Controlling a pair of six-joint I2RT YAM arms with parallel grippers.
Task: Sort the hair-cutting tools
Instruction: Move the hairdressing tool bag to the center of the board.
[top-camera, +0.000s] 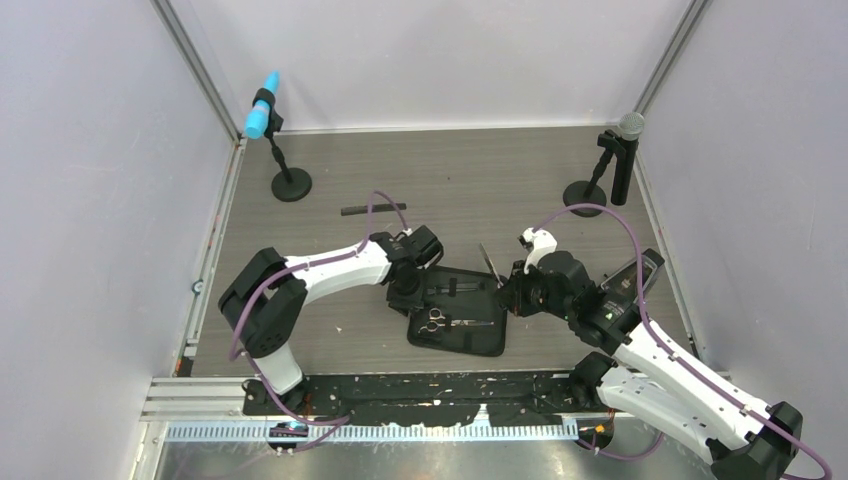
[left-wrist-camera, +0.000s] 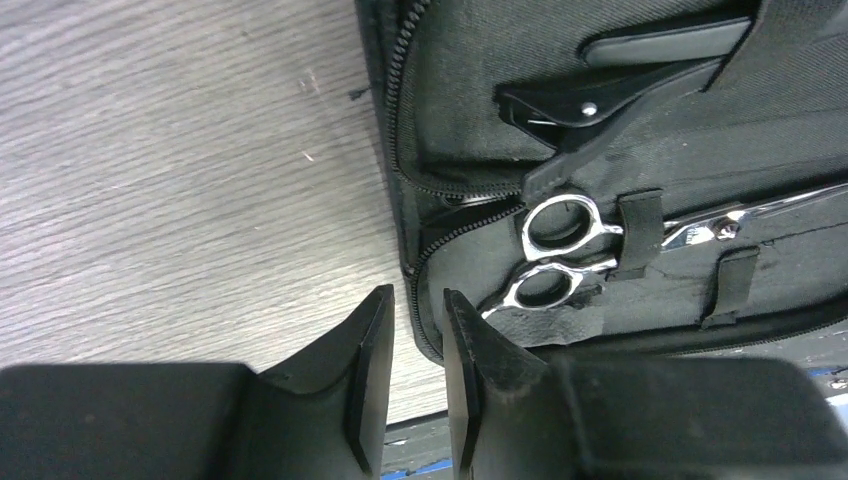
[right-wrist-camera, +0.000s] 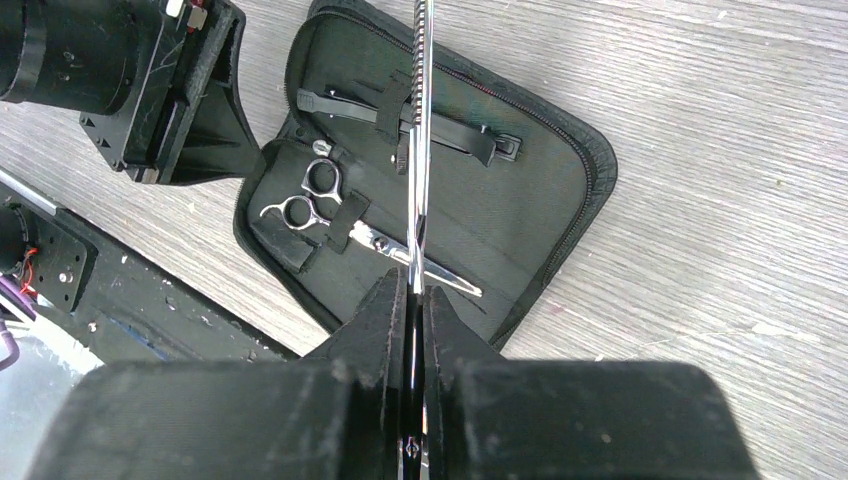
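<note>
While woven case (right-wrist-camera: 540, 190) is laid open, right hand (right-wrist-camera: 415, 290): slim steel scissors (right-wrist-camera: 420, 150) pinched
Left hand (left-wrist-camera: 418, 300): narrowly parted, empty

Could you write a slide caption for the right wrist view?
Right pincer grips scissors above the open zip case; another pair sits strapped inside.

This is looking like a robotics lab cell rather than a home or a salon. Blank pale walls (top-camera: 90, 200) and slim metal posts (top-camera: 195, 62) are boxing in a small wood-grain table (top-camera: 450, 170) on three sides. A white left arm (top-camera: 330, 268) and right arm (top-camera: 660, 350) are sitting bolted at the bottom of the frame, trailing purple cables (top-camera: 590, 206). A notched aluminium rail (top-camera: 380, 431) is running along the bottom edge. A blue-capped microphone (top-camera: 262, 108) at upper left and a grey-headed microphone (top-camera: 628, 125) at upper right are standing on round bases. Mid-frame, scissors (top-camera: 432, 321) are lying strapped in an open zip case (top-camera: 475, 343).
</note>
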